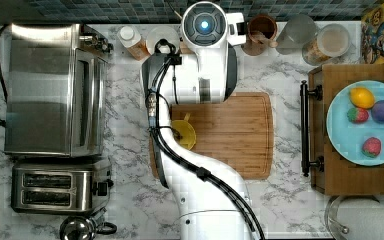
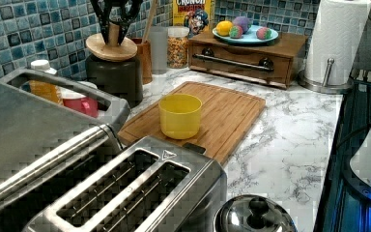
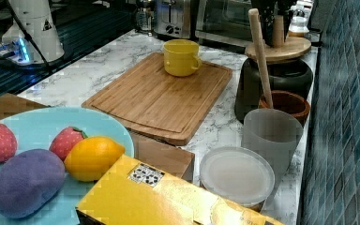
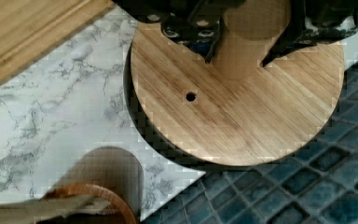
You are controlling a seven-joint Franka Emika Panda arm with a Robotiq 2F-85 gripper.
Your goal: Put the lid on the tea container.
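Observation:
The tea container [image 2: 115, 79] is a round black tin by the tiled wall, also in the right view [image 3: 274, 84]. A round wooden lid [image 2: 110, 47] with an upright wooden knob [image 4: 248, 44] covers its mouth, slightly tilted, so the contents are hidden. My gripper [image 2: 114, 21] comes down from above and is shut on that knob, one black finger on each side, as the wrist view [image 4: 240, 56] shows. Under the lid [image 4: 242, 112] a dark sliver of the tin's rim [image 4: 137, 123] shows. I cannot tell whether the lid [image 3: 277, 49] rests fully on the tin.
A brown round jar [image 3: 288, 104] with a wooden spoon stands right beside the tin, with clear jars [image 2: 177, 46] past it. A yellow cup [image 2: 179, 116] sits on the wooden cutting board [image 2: 232, 113]. A toaster [image 2: 125, 193] and toaster oven [image 1: 55, 90] are on the top view's left.

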